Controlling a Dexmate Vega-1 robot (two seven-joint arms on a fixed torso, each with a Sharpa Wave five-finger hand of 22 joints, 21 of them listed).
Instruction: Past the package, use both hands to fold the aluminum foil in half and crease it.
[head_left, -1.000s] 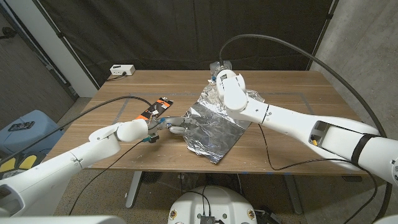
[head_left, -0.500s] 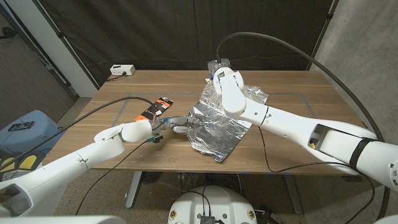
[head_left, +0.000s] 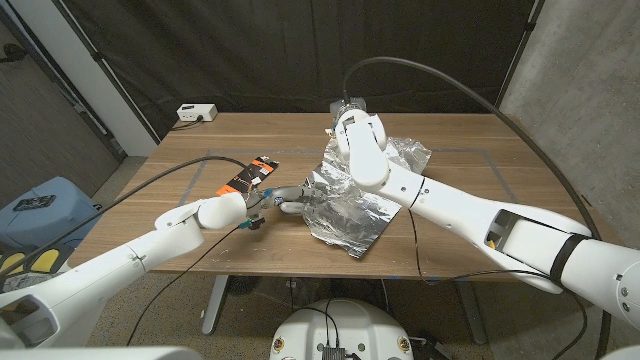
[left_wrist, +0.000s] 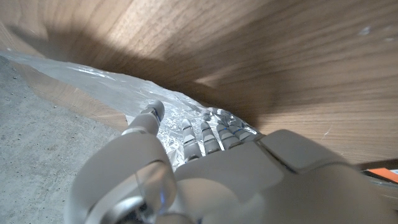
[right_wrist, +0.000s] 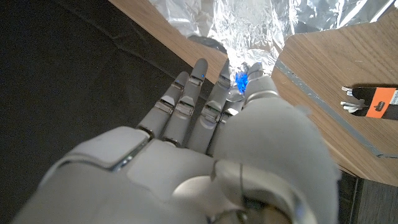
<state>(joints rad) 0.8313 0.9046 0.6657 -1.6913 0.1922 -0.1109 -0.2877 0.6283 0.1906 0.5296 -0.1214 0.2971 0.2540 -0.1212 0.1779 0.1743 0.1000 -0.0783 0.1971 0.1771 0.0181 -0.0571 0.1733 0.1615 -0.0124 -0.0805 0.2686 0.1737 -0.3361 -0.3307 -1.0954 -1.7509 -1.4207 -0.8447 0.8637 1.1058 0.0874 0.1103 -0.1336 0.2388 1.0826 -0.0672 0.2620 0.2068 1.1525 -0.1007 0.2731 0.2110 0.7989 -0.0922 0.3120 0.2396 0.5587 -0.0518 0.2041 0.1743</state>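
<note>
your crinkled silver aluminium foil sheet (head_left: 352, 205) lies on the brown wooden table (head_left: 470, 240), near its middle and a little toward the near edge, just to the robot's right of the orange and black flat retail package (head_left: 247, 176). the sheet is not flat: it is heavily wrinkled, with bright creases running across it, a pointed corner hanging toward the near table edge, and its far part lifted and bunched up near your right hand. a loose flap of it sticks out past the right arm toward the far right.

your left hand (head_left: 285, 197) reaches in from the package side, and its fingers (left_wrist: 209, 135) are stretched out, lying on the foil's left edge in the left wrist view; they hold nothing that you can see there.

your right hand (head_left: 347, 112) sits at the far edge of the foil, mostly hidden behind its own wrist in the head view. in the right wrist view its fingers (right_wrist: 186, 102) extend together toward the raised foil, with a small blue glint at the fingertips; i cannot tell whether they are pinching the sheet or only touching it.

a white small box (head_left: 197, 113) with a cable rests at the table's far left corner.
</note>
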